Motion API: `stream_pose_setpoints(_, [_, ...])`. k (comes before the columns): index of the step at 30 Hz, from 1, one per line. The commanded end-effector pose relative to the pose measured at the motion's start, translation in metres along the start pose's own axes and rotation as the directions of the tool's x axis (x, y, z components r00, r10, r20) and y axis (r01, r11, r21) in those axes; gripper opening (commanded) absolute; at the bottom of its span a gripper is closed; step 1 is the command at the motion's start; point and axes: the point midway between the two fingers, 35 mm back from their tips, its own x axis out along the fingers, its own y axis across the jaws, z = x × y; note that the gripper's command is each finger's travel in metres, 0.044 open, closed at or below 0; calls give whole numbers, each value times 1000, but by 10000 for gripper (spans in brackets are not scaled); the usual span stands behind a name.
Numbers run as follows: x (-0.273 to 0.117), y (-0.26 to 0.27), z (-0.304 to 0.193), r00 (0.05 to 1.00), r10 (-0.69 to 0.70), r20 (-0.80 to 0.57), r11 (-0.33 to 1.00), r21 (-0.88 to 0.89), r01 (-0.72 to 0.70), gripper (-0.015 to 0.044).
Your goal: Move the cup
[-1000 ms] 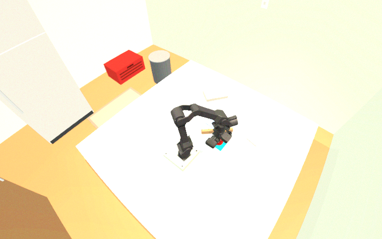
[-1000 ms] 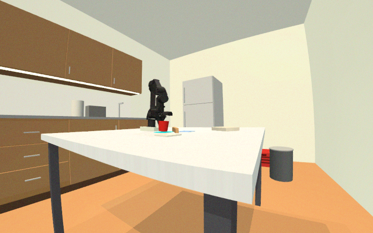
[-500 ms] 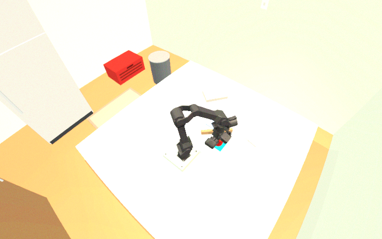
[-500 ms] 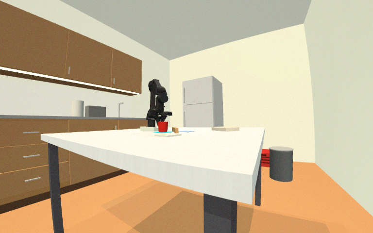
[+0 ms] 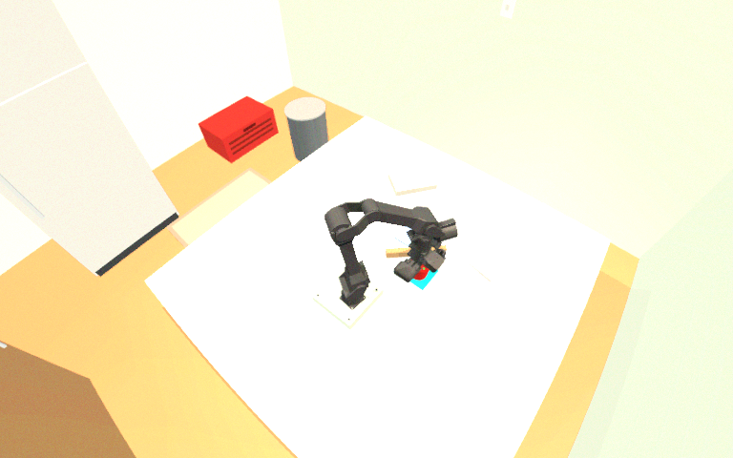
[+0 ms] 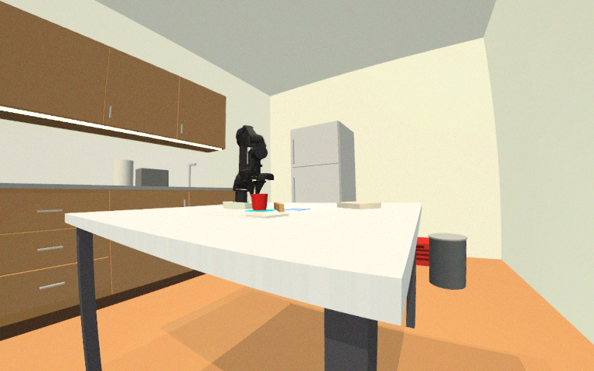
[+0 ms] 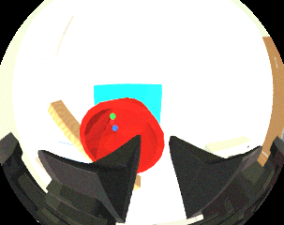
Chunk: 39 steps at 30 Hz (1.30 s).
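The red cup (image 5: 420, 274) (image 6: 259, 202) (image 7: 132, 110) stands upright on the cyan pad (image 5: 424, 283) (image 7: 151, 91). A green marble (image 7: 112, 116) and a blue marble (image 7: 114, 127) lie inside it. My gripper (image 7: 156, 137) (image 5: 420, 265) is partly open, with nothing clamped between its fingers. It points down at the cup's near right rim. In the wrist view the left fingertip is over the cup's opening and the right one is just outside the rim, with a gap to the wall. The light blue pad (image 6: 296, 209) lies flat beyond the wooden bar, mostly hidden in the top view.
A wooden bar (image 5: 396, 253) (image 6: 280, 207) (image 7: 64, 118) lies beside the cup, between the two pads. A low pale slab (image 5: 416, 184) (image 6: 359, 205) lies farther off on the table. Another pale slab (image 6: 267, 215) lies near the cyan pad. The arm's pale base plate (image 5: 330, 301) is at its foot.
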Motion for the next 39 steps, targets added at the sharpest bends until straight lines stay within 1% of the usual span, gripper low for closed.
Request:
stream_pose_setpoints(1, [-9,2,1,1000,17,6,1000,-6,-17,128])
stream_pose_setpoints(22, [-33,-6,-1,1000,16,3,1000,-7,-16,128])
stream_pose_setpoints(23, [-28,-6,0,1000,1,1,1000,-2,-1,154])
stream_pose_setpoints(30, [-28,-6,0,1000,1,1,1000,-2,-1,338])
stream_pose_setpoints(34, [-34,-6,0,1000,2,1,1000,-3,-2,440])
stream_pose_setpoints(39, [-50,-6,0,1000,6,2,1000,-4,-6,440])
